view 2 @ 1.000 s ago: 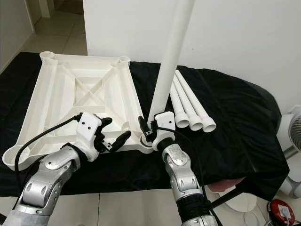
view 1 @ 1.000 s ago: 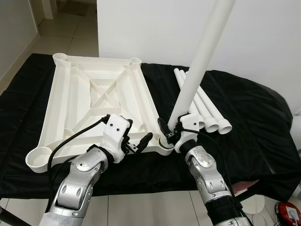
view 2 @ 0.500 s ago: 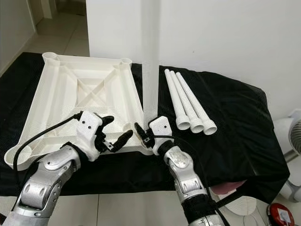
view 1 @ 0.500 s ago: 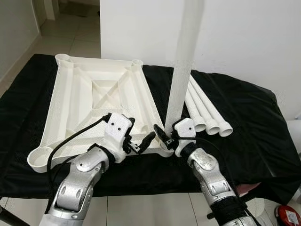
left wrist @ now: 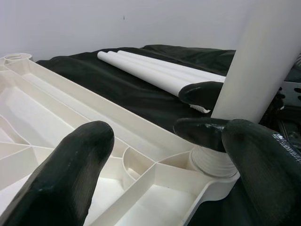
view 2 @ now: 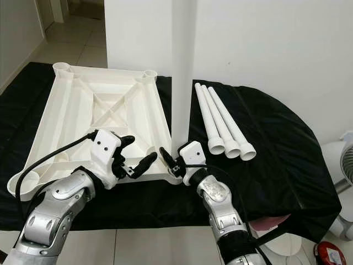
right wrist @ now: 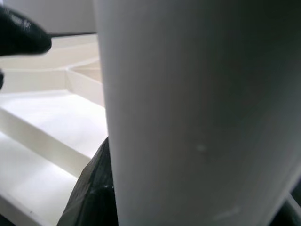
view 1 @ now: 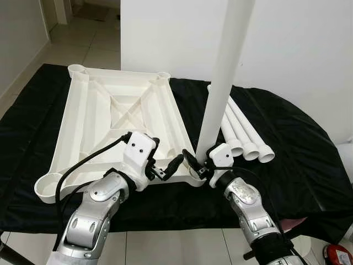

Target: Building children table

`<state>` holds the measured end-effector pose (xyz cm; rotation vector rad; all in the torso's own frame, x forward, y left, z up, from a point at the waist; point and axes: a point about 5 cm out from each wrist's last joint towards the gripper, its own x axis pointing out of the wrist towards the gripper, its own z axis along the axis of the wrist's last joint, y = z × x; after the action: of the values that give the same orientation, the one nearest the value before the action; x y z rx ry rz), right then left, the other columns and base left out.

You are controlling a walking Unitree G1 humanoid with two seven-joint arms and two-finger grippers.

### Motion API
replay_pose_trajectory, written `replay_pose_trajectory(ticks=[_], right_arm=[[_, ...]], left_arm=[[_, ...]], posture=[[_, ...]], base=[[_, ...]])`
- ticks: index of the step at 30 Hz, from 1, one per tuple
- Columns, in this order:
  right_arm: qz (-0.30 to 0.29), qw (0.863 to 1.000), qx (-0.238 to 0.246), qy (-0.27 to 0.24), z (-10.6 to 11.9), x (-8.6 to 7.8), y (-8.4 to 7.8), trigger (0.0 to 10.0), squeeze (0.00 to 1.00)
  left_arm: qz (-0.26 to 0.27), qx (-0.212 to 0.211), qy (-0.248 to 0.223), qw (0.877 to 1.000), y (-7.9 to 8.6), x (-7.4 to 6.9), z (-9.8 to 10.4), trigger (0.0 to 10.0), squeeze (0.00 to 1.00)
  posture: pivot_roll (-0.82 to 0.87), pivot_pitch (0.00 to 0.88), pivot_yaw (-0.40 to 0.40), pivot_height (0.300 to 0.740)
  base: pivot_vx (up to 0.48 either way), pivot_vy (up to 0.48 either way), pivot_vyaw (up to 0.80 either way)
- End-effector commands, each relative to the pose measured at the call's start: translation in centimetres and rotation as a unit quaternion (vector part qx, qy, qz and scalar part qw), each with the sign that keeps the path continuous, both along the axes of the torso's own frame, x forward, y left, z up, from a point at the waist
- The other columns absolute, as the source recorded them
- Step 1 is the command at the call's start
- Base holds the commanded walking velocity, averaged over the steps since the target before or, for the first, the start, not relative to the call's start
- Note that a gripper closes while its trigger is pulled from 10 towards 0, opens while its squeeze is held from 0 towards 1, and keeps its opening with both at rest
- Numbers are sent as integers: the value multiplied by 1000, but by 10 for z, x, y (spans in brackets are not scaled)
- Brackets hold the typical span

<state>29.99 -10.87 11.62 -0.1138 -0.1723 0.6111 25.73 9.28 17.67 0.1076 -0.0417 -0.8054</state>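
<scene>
Three spare legs point(view 1: 242, 130) right of centre, your right gripper point(view 1: 199, 164) fingers pinching the upright leg point(view 1: 223, 77) at the tabletop point(view 1: 110, 121) corner socket, left gripper point(view 1: 165, 167) fingers spread beside it.

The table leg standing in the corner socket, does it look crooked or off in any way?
Slightly. The table leg leans a little instead of standing square to the upside-down tabletop. The right hand grips its base at the near corner socket, where thread rings are visible, so it looks not fully seated.

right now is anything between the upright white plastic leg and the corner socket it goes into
Nothing visible. The right gripper holds the upright white plastic leg with its foot at the near-right threaded corner socket of the upturned white tabletop.
</scene>
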Motion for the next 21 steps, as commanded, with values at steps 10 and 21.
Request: replay_pose_trajectory(ticks=[10,21], right_arm=[[-33,990,27,133,-44,-5,-9,10000,0],[-82,979,59,178,-51,1,-17,10000,0]], left_arm=[[15,-7,-5,1000,-6,0,6,10000,0],[17,-9,-5,1000,-7,0,6,10000,0]], posture=[[65,0,-131,740],[65,0,-139,740]], base=[[0,0,0],[0,0,0]])
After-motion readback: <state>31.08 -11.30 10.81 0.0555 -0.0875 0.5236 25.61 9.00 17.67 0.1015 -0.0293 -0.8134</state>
